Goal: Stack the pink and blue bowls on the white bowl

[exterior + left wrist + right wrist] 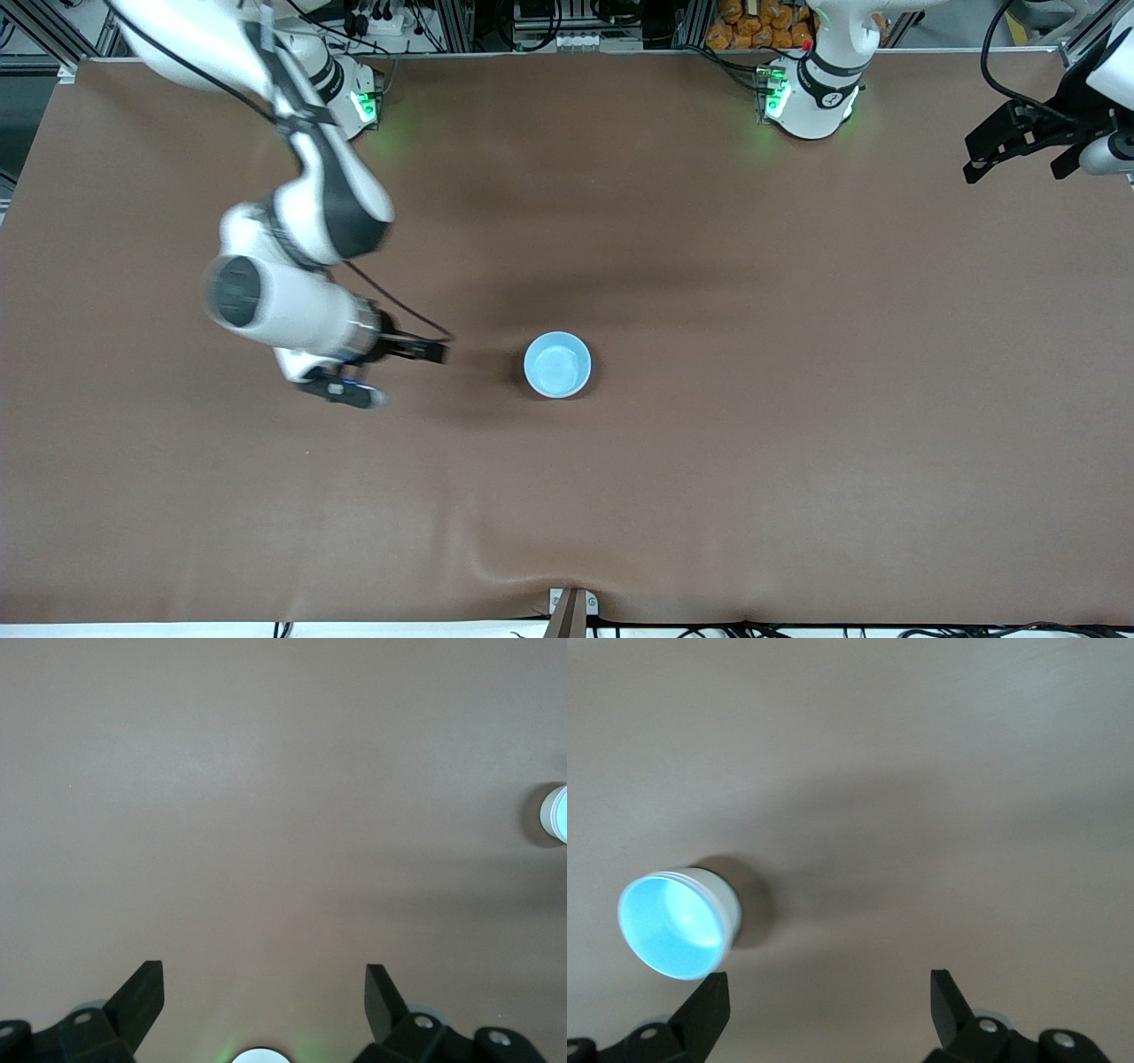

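Note:
The light blue bowl (556,364) sits upright at the middle of the brown table, its inside facing up. In the right wrist view the blue bowl (671,926) shows a white outer wall (732,900) around it, so it seems nested in the white bowl. The pink bowl is hidden. My right gripper (412,378) is open and empty, beside the bowl toward the right arm's end; its fingers (707,1003) stand apart from the bowl. My left gripper (973,159) is open and empty, waiting at the left arm's end of the table. The stack shows at the edge of the left wrist view (556,813).
The brown table cover (797,443) is bare around the bowl. The arm bases (811,93) with green lights stand along the edge farthest from the front camera. A small bracket (571,607) sits at the nearest edge.

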You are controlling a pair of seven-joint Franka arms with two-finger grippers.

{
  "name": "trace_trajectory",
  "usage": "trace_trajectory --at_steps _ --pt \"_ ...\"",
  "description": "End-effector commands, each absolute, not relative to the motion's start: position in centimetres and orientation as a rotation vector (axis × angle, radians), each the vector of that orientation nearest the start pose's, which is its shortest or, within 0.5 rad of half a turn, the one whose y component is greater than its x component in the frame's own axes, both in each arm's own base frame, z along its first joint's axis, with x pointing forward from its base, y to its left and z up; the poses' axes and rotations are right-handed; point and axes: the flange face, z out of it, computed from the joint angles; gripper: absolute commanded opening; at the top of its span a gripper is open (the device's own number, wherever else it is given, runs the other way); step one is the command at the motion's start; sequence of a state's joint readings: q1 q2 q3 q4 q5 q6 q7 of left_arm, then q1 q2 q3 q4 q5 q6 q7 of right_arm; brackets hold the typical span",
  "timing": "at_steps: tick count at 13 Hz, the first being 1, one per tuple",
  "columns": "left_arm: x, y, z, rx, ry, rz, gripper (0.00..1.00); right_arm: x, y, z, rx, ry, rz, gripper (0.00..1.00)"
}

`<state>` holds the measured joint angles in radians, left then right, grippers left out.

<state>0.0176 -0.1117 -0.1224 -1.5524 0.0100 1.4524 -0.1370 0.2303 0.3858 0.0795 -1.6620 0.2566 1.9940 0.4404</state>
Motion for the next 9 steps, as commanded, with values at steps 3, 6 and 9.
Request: trace_trajectory --at_steps 3,6,9 --pt "50.0 -5.5 68.3 -3.128 -0.032 -0.011 1.00 57.6 6.1 48.1 -3.006 0.269 0.271 1.00" --pt "50.1 -5.6 68.2 -3.128 -0.030 -0.011 1.00 55.9 -1.3 52.2 -3.012 0.185 0.221 1.00" --pt "50.1 -5.7 68.2 -3.128 -0.025 -0.011 1.00 54.0 -4.1 57.0 -3.056 0.154 0.179 1.00"
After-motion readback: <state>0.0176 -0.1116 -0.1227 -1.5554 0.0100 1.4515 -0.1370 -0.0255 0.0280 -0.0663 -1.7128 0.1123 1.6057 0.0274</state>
